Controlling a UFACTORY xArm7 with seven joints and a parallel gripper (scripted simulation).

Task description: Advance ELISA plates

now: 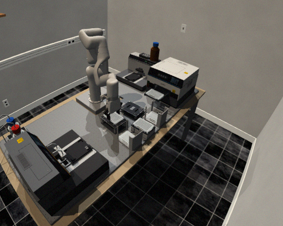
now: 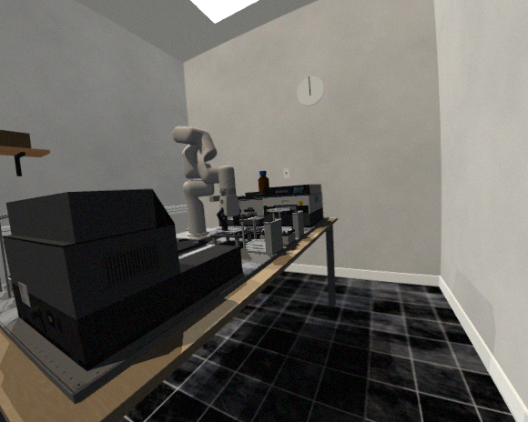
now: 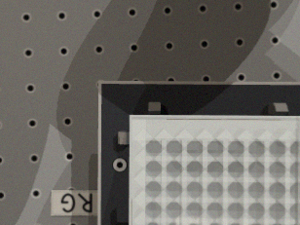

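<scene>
My gripper [image 1: 110, 116] [image 2: 222, 224] is shut on a white well plate [image 1: 116, 118] [image 3: 214, 169] at the regrip nest RG [image 1: 112, 125] [image 3: 111, 140], in the middle of the deck. The wrist view shows the plate's corner over the black nest and the RG label [image 3: 73, 203]; the fingers are out of that view and I cannot read the plate's label. A second white plate [image 1: 143, 124] lies on the nest to the right. A third plate [image 1: 154, 94] sits on the tray of the white instrument [image 1: 173, 73]. The black shaker platform [image 1: 132, 108] holds no plate.
Two walled stack racks [image 1: 159, 116] [image 1: 133, 140] stand near the front edge, each with a plate inside. A large dark instrument [image 1: 39, 168] with a bare black nest [image 1: 77, 149] stands front left. Another instrument [image 1: 133, 77] and a brown bottle [image 1: 154, 52] stand at the back.
</scene>
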